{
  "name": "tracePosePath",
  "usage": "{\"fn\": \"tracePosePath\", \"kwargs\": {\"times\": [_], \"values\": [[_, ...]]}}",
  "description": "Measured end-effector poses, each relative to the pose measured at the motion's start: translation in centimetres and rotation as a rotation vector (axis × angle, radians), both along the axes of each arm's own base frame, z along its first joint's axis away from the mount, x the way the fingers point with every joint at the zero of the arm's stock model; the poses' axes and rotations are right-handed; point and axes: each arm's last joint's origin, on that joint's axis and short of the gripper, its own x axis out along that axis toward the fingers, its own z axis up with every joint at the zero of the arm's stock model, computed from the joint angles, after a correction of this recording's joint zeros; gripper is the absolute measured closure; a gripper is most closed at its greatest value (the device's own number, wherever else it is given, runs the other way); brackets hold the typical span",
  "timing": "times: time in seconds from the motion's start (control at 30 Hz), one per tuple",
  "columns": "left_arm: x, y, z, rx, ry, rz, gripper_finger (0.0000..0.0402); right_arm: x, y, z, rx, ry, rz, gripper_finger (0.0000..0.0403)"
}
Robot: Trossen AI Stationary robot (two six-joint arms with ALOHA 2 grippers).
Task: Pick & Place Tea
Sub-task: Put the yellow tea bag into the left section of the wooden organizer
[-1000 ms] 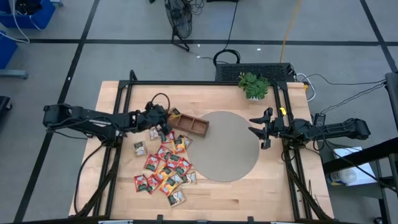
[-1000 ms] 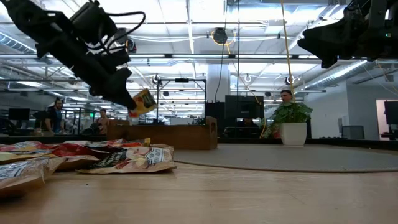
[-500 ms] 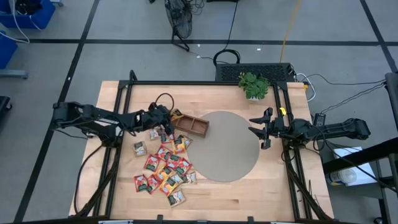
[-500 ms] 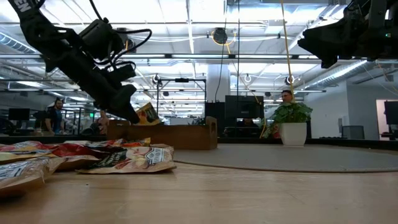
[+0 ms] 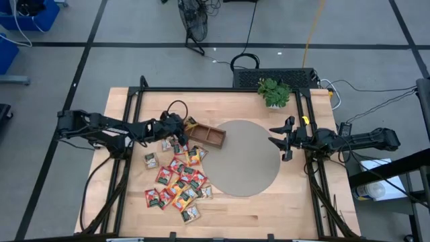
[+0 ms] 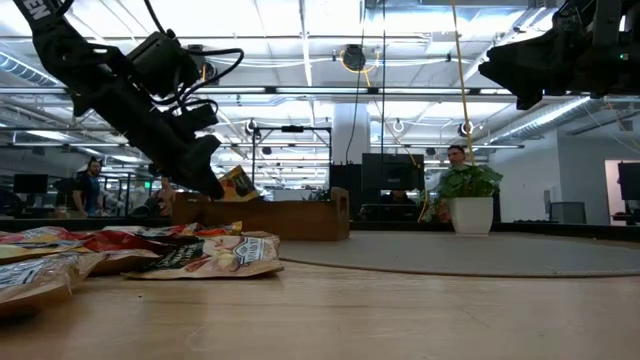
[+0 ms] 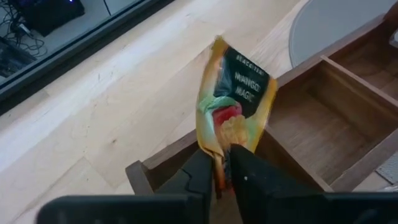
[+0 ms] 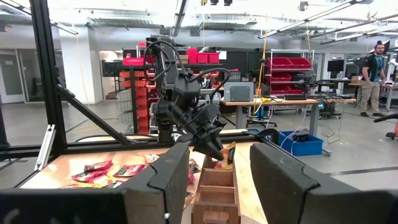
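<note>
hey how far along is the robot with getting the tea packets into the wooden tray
Early. Done: no sachet shows lying in the wooden tray; its visible compartments look empty. In hand: the left gripper holds a yellow mango sachet at the tray's end compartment, not yet let go. Left: the pile of sachets on the table. The right gripper waits open over the round mat.

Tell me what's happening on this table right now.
The left gripper holds a yellow tea sachet over the end compartment of the wooden tray, seemingly about to drop it in. More sachets lie piled on the table beside the tray. The right gripper waits open above the round grey mat.
</note>
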Motion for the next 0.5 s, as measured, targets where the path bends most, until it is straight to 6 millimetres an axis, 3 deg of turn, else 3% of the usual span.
{"fn": "tracePosePath", "kwargs": {"times": [0.3,0.5], "values": [[-0.04,-0.01,-0.05,-0.001,0.006,0.002,0.0242,0.00,0.00,0.00,0.000,0.000,0.000,0.0248],[0.01,0.01,0.30,0.014,-0.001,-0.006,0.0204,0.00,0.00,0.00,0.000,0.000,0.000,0.0248]]}}
